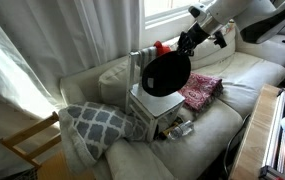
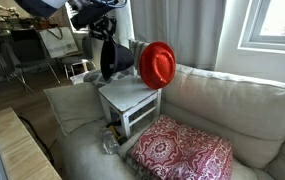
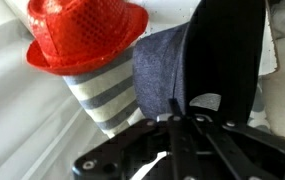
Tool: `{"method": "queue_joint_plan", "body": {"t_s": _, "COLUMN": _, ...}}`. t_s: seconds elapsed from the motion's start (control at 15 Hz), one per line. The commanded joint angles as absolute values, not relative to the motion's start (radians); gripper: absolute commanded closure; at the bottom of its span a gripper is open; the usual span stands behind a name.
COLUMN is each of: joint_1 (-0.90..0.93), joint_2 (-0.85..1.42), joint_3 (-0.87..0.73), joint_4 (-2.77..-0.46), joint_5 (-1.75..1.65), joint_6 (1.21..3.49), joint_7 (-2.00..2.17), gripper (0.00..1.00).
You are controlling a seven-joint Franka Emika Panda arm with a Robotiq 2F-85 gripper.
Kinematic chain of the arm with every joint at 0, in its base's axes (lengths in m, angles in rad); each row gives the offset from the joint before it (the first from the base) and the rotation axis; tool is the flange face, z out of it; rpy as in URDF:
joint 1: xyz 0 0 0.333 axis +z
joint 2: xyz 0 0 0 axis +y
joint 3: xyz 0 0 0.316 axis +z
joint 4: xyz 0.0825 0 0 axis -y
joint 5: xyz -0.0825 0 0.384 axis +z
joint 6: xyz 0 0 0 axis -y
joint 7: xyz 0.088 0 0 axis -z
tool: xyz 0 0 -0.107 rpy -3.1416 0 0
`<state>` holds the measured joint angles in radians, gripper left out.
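Note:
My gripper (image 1: 188, 42) (image 2: 104, 36) (image 3: 182, 112) is shut on the edge of a black hat (image 1: 165, 75) (image 2: 112, 58) (image 3: 227, 50), which hangs below it, above a small white chair (image 1: 150, 104) (image 2: 130, 100) on the sofa. Right behind the black hat is a red hat (image 1: 162, 47) (image 2: 157, 65) (image 3: 82, 35). In the wrist view the red hat sits on a grey-and-white striped piece (image 3: 107, 95), with the blue-grey crown of the black hat beside it. The red hat hangs on the chair's back.
The chair stands on a cream sofa (image 1: 252, 70) (image 2: 217, 100). A red patterned cushion (image 1: 200, 90) (image 2: 182, 155) lies beside it, and a grey lattice cushion (image 1: 97, 125) on the other side. Curtains and a window (image 1: 167, 12) are behind; a wooden table edge (image 2: 22, 150) is in front.

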<state>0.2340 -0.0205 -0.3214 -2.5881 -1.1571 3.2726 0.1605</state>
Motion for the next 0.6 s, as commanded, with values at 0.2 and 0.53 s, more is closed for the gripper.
{"method": "queue_joint_plan", "body": {"t_s": 0.2, "joint_1": 0.127, "joint_2": -0.059, "joint_3": -0.22, "joint_4": -2.55, "joint_5": -1.284, "joint_6": 3.346, "joint_7": -0.019, "gripper": 0.99}}
{"method": "queue_joint_plan", "body": {"t_s": 0.53, "joint_1": 0.075, "joint_2": -0.059, "joint_3": -0.159, "joint_4": -2.536, "joint_5": -1.23, "joint_6": 3.333, "joint_7": -0.078, "gripper": 0.96}}
